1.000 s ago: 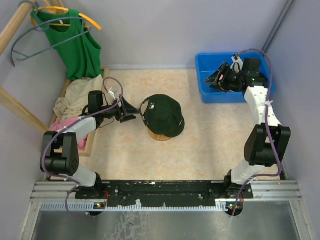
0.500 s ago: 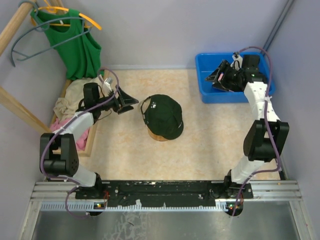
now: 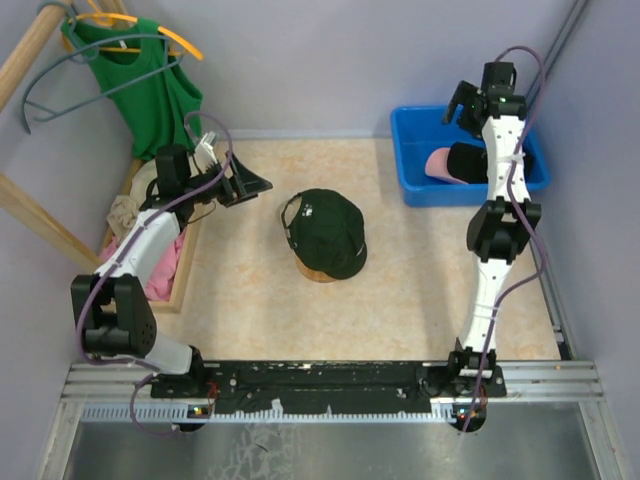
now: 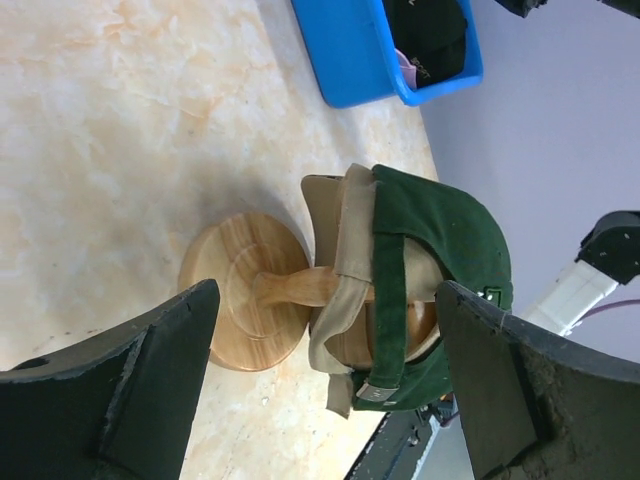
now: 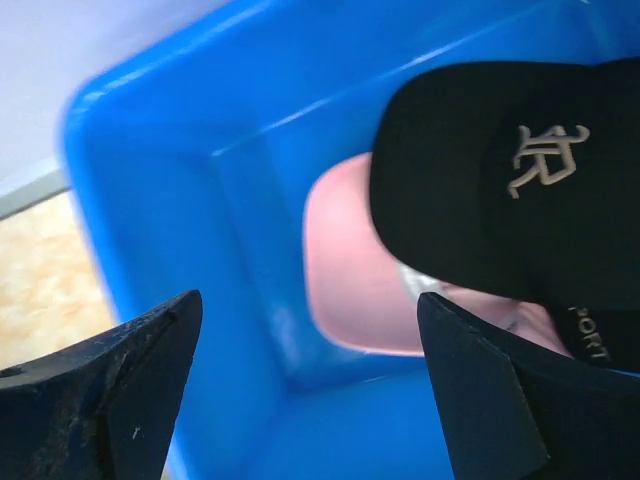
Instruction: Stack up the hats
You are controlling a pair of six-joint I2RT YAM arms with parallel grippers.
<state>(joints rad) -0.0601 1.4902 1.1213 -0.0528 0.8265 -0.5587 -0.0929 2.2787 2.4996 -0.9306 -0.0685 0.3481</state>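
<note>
Clerk: Item one, hats on the stand?

Checker: Dark green cap [image 3: 325, 232], outermost, over a tan cap [image 4: 345, 290]. Both sit on the wooden stand [image 4: 245, 290] at the table's [image 3: 400, 280] centre. In the left wrist view the tan strap shows beneath the green one.

Clerk: Item two, hats not on the stand?

Checker: Black cap [image 5: 500, 170] with a gold emblem, lying partly over the pink cap [image 5: 350, 270]. Both are in the blue bin [image 3: 415, 190], at 2 o'clock from the stand.

Clerk: Item three, grippers?

Checker: Left gripper [image 3: 252, 186], at 10 o'clock from the stand and apart from the caps. Its jaws are spread wide toward the stand, with nothing between them. Right gripper [image 3: 466, 106], above the bin's far edge and facing down into it. Its jaws are also spread wide and grasp nothing, and it is clear of both caps.

Clerk: Item four, surroundings?

Checker: Wooden tray [image 3: 190, 270] at 9 o'clock, holding a cream cloth [image 3: 130, 210] and a pink cloth [image 3: 165, 265]. Green sleeveless top [image 3: 150, 90] on a hanger at 11 o'clock, by the far wall.
</note>
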